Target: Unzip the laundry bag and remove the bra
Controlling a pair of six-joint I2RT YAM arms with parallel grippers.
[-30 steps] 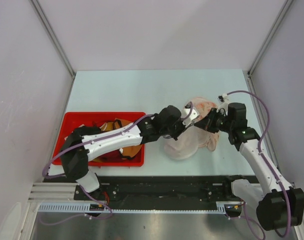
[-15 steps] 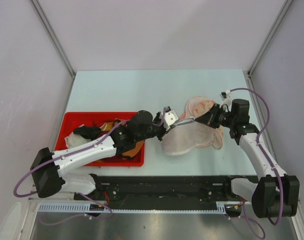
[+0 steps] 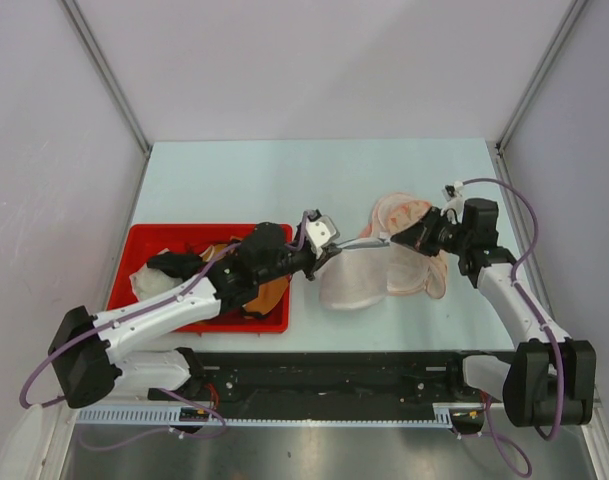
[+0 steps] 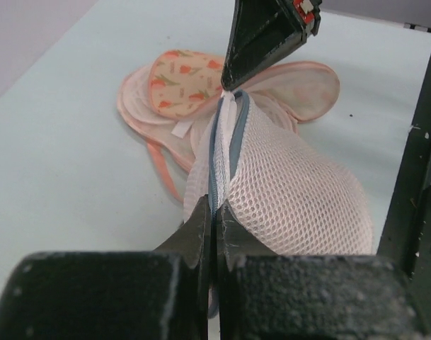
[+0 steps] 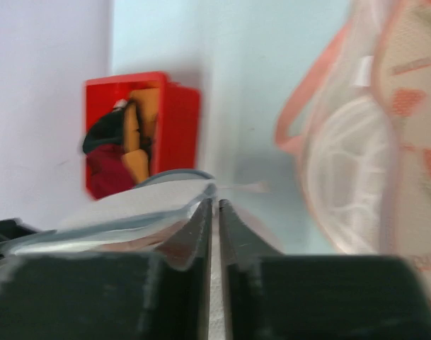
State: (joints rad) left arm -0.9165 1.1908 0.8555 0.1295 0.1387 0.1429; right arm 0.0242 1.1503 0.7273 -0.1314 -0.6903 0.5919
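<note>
The laundry bag [image 3: 352,283] is white mesh with a grey zipper strip and lies in the middle of the table. My left gripper [image 3: 331,249] is shut on the zipper at the bag's left end, which shows in the left wrist view [image 4: 215,212]. My right gripper [image 3: 392,238] is shut on the bag's opposite end; it also shows in the left wrist view [image 4: 231,83] and the right wrist view [image 5: 214,207]. The zipper line is stretched taut between them. The mesh [image 4: 303,202] looks faintly pink. The bra itself is hidden.
A pinkish round mesh bag with peach patterned fabric [image 3: 406,214] lies just behind the laundry bag, also in the left wrist view [image 4: 181,83]. A red bin [image 3: 159,250] with orange, maroon and black bras stands at the left, under my left arm.
My left gripper has drawn back to the left along the zipper line, and the bag has stretched and shifted left with it. My right gripper has held almost still.
</note>
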